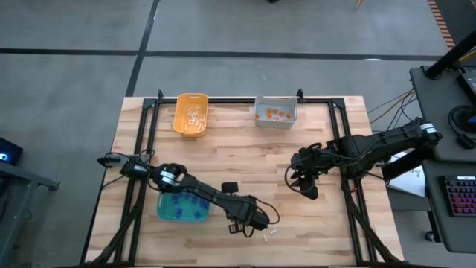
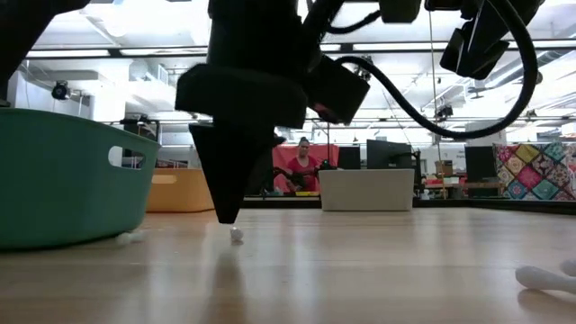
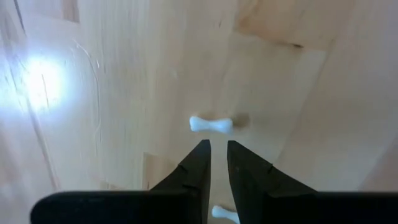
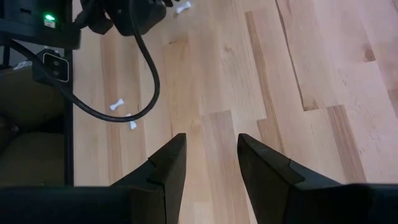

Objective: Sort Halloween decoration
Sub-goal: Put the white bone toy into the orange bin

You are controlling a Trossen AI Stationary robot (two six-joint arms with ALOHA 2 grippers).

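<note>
Wooden table (image 1: 245,149) carries three bins (image 1: 190,114) and white trinkets (image 1: 268,235).

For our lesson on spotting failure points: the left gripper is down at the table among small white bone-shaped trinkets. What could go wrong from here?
1. The left gripper has nearly closed jaws; one small white bone-shaped trinket lies beyond the tips, another by them. It may pinch nothing.
2. The tips sit almost on the pale wooden table, so they might scrape it.
3. The teal plastic bin is close; a swing could bump it.
</note>
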